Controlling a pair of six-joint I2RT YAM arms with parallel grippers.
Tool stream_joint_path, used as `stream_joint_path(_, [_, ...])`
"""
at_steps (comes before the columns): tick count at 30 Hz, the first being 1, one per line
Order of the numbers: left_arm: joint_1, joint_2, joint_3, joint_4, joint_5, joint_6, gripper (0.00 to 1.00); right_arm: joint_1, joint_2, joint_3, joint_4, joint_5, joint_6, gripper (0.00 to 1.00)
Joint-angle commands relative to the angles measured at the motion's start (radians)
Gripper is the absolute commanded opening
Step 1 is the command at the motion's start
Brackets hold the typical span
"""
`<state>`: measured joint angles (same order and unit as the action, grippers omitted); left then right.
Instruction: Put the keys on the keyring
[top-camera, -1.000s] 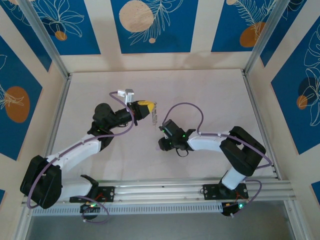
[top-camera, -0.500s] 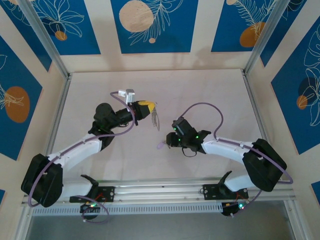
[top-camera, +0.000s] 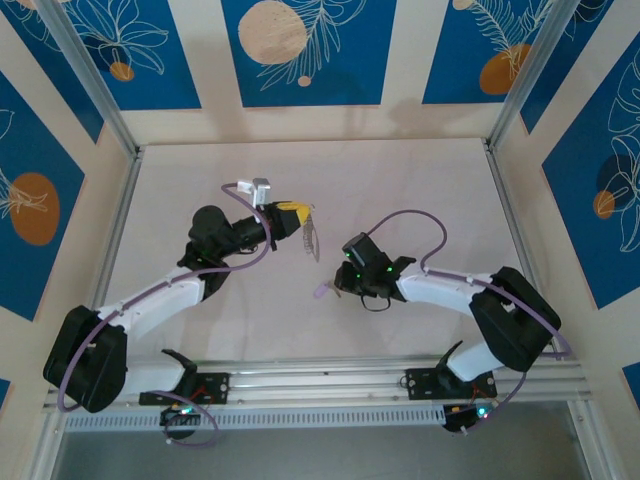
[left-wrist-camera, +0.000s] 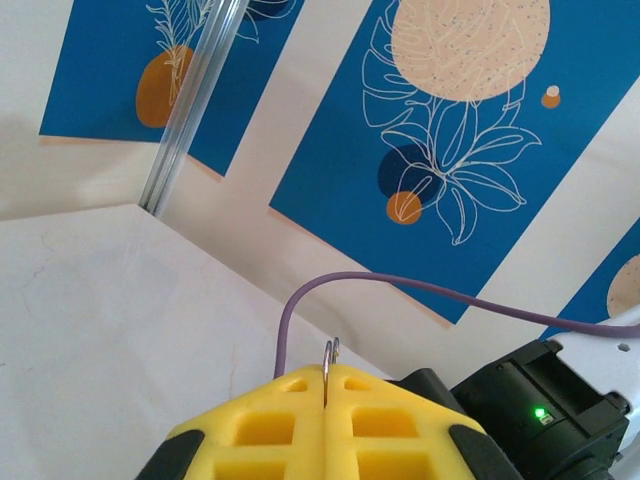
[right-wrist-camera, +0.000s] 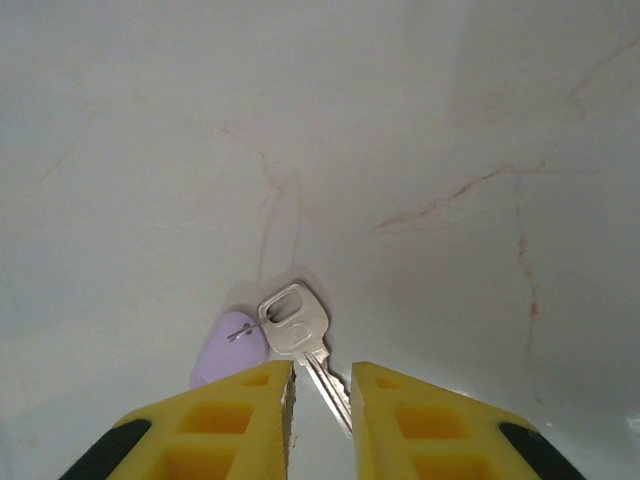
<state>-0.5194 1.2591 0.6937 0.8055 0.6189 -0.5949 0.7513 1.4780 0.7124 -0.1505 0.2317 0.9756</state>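
Keyring (left-wrist-camera: 329, 354) mostly buried in left pincer (left-wrist-camera: 327, 380), key (right-wrist-camera: 298, 330) tip hidden

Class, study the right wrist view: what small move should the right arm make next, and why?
Probably shut the right gripper on the key: its blade already lies between the jaws, which stand slightly apart, and the key rests flat on the table. The left gripper holds the keyring ready.
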Motion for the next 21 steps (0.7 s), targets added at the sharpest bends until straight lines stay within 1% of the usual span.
stream_joint_path(1, [0.017, -0.005, 0.022, 0.038, -0.017, 0.008, 0.00, 0.018, 0.031, 0.041, 0.002, -0.009, 0.089, 0.25])
stream_joint_path(7, [0.039, -0.015, 0.015, 0.044, -0.013, -0.004, 0.00, 0.034, 0.078, 0.081, -0.006, -0.001, 0.110, 0.25])
stream_joint_path(21, [0.082, -0.026, -0.011, 0.083, 0.013, -0.033, 0.00, 0.038, 0.146, 0.130, -0.006, -0.020, 0.102, 0.26])
